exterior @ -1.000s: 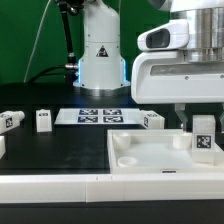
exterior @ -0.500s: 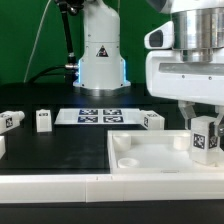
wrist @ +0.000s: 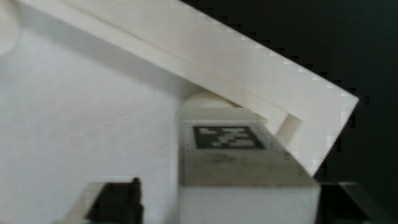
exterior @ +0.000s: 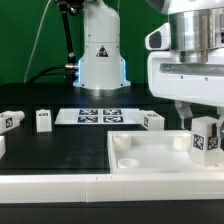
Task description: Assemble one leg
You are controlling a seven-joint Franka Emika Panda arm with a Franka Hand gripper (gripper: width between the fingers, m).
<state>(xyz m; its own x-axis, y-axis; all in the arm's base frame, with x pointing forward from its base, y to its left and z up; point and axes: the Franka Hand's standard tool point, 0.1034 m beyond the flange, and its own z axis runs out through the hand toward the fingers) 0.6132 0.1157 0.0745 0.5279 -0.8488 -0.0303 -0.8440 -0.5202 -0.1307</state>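
You have the end effector (exterior: 204, 128) clenched on the leg (exterior: 206, 139) at right of frame, held upright in the tabletop's (exterior: 150, 150) corner socket, apparently being screwed in.

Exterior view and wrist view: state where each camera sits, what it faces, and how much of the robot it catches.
Exterior view: low, off the arm, facing across the flat white square piece toward the marker board and the robot base; the gripper holds the leg upright.
Wrist view: on the wrist, looking down the fingers at the leg and the square piece.
Shared: the gripped leg and the square piece.
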